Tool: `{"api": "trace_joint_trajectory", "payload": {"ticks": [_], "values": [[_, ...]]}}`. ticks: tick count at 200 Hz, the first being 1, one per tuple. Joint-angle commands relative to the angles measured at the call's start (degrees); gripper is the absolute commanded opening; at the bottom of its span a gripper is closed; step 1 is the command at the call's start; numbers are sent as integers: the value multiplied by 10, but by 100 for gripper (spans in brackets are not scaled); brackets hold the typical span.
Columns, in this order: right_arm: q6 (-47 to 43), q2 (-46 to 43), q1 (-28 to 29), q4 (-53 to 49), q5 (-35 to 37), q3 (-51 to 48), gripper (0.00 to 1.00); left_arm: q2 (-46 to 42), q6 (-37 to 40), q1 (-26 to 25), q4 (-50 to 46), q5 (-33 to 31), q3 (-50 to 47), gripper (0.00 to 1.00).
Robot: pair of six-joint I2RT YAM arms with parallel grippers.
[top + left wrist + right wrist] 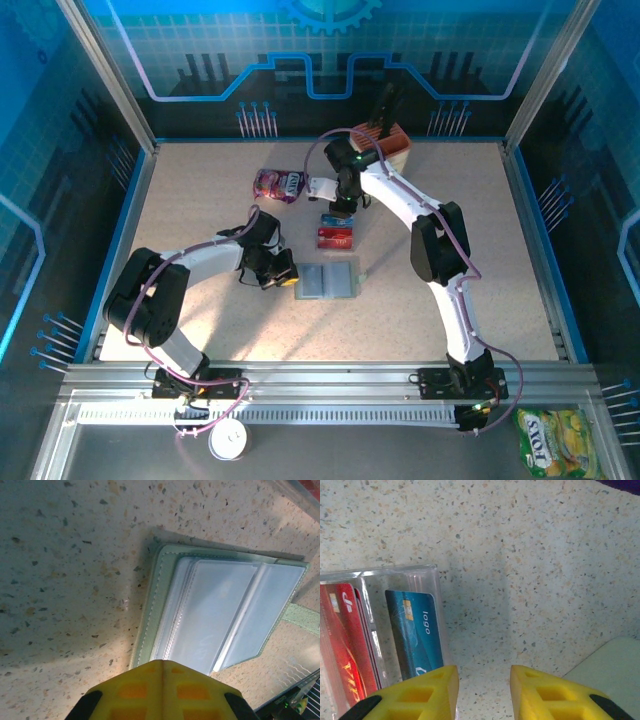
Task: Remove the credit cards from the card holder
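The sage-green card holder [328, 282] lies open on the table, its grey-blue slotted inside facing up. In the left wrist view the card holder [220, 612] shows clear empty-looking sleeves, with its snap tab [302, 617] out to the right. My left gripper [288, 279] is shut, with nothing between its fingers, at the holder's left edge; its yellow tips [162, 664] meet over the rim. A red card [337, 238] and a blue card [331, 220] lie beyond the holder. My right gripper [345, 203] hovers open beside the blue card [415, 630] and red card [345, 640], which lie under clear plastic.
A purple snack pouch [278, 184] lies at the back left of the cards. The brown-topped knife block [385, 143] stands against the back wall. A pale green flat corner [612, 662] shows by my right fingers. A yellow-green snack bag [555, 440] lies off the table, front right.
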Motion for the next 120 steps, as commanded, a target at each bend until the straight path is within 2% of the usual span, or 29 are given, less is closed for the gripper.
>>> {"api": "trace_joint_trajectory", "payload": {"ticks": [1,120], "values": [[4,-9,9,-7,7,-15,35,-6,-2,4,4,6,-13,2],[32,-111,26,55,20,-73,37,1,-6,4,15,14,-10,2]]}}
